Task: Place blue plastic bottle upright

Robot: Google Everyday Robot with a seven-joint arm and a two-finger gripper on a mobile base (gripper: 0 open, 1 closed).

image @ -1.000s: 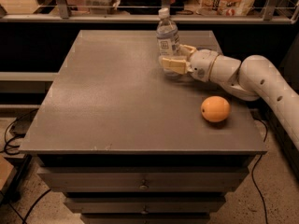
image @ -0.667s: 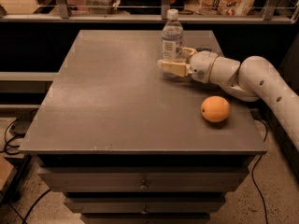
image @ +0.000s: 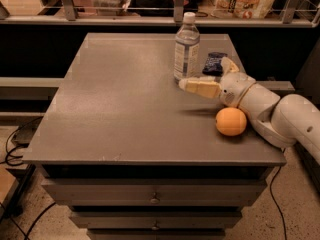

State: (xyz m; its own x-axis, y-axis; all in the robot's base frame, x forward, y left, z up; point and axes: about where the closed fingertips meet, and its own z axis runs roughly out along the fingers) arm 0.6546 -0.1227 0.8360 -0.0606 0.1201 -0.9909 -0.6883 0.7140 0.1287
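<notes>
The blue plastic bottle [image: 186,46], clear with a white cap and a pale label, stands upright on the far right part of the grey table [image: 115,99]. My gripper [image: 205,74] is just in front of and to the right of the bottle, low over the table. It is open and empty. Its near cream finger [image: 200,87] points left past the bottle's base without holding it. The white arm [image: 280,116] comes in from the right.
An orange [image: 231,121] lies near the table's front right, just under my wrist. A small dark blue snack wrapper [image: 215,63] lies right of the bottle, behind the gripper. Bags and clutter sit on a shelf behind the table.
The gripper was around the bottle's lower part. It has let go and drawn back toward the front right. The bottle stays standing.
</notes>
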